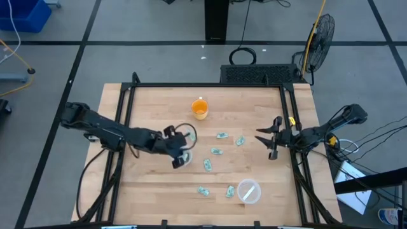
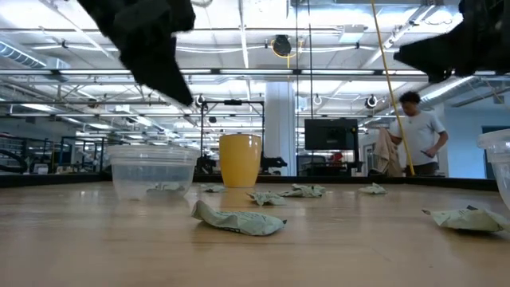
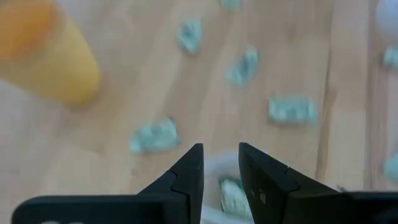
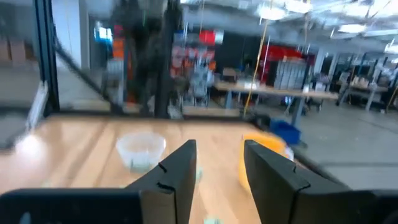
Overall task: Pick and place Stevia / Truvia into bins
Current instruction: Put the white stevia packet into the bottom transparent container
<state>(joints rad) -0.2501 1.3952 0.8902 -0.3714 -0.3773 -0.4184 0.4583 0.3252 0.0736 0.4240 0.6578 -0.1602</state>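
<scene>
Several pale green and white Stevia packets (image 1: 217,151) lie flat on the wooden table, between the two arms and toward the near edge. One clear bin (image 1: 186,159) stands near the table's middle with a packet (image 3: 233,196) lying in it. My left gripper (image 1: 179,156) hovers just above this bin, open and holding nothing (image 3: 221,163). The second clear bin (image 1: 248,191) stands near the near edge on the right. My right gripper (image 1: 269,140) waits at the table's right side, open and raised (image 4: 217,168).
An orange cup (image 1: 200,109) stands upright toward the far edge, behind the packets. A black frame (image 1: 203,85) runs round the table. In the low view a crumpled packet (image 2: 237,219) lies closest to the camera. A person (image 2: 414,131) stands in the room beyond the table.
</scene>
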